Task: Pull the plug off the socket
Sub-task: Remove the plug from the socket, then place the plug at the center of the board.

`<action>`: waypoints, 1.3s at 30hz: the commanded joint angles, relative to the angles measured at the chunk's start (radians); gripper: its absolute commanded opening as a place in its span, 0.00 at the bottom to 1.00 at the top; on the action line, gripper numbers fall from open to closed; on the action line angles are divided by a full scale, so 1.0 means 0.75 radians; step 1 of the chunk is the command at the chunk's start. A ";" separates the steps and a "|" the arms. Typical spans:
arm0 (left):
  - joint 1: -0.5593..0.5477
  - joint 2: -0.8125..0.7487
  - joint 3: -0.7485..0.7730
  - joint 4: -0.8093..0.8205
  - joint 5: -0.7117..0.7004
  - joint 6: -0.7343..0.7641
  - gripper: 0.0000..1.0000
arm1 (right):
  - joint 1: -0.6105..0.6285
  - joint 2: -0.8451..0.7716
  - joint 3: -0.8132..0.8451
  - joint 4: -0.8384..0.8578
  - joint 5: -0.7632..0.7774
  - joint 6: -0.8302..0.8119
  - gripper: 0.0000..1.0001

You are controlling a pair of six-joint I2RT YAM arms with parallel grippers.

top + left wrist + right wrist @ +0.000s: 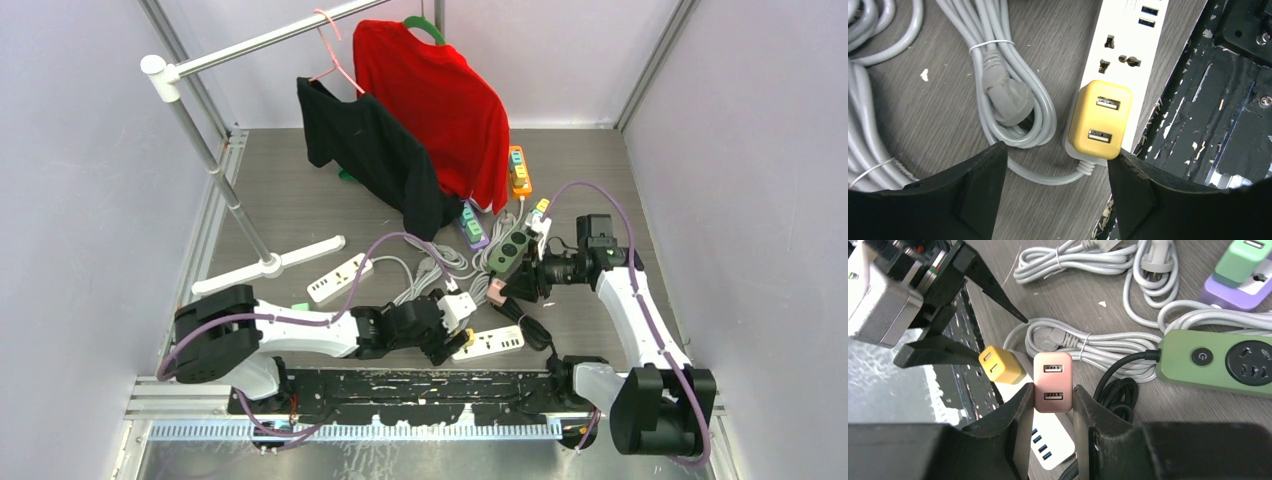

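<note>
A white power strip (490,343) lies at the near edge of the table; it also shows in the left wrist view (1128,55) and the right wrist view (1055,447). A yellow plug (1100,120) sits plugged into its end socket and shows in the right wrist view (1000,364) too. My left gripper (1055,175) is open, its jaws wide apart just short of the yellow plug, with the right fingertip (1128,175) almost touching it. My right gripper (1050,400) is shut on a pink plug (1052,382), held off the strip (497,291).
Coiled grey cables (1013,100) lie left of the white strip. A black cable (1118,395) lies to the right; a green power strip (1218,362) and a purple strip (1243,290) lie behind the white strip. The black base rail (1218,110) borders the strip. Clothes hang on a rack (430,110) behind.
</note>
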 commanded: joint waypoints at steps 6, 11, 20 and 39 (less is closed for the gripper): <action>0.004 -0.249 0.077 -0.070 -0.107 -0.044 0.77 | -0.096 0.101 0.068 0.236 -0.229 0.598 0.01; 0.029 -0.438 0.071 -0.096 -0.215 -0.209 0.86 | -0.124 0.119 -0.037 0.570 -0.334 1.009 0.01; 0.249 -0.606 0.086 -0.143 -0.017 -0.678 0.93 | -0.127 0.255 -0.076 0.750 -0.476 1.232 0.03; 0.113 -0.099 0.746 -0.748 -0.392 -0.623 0.79 | -0.102 0.336 -0.068 0.759 -0.494 1.255 0.01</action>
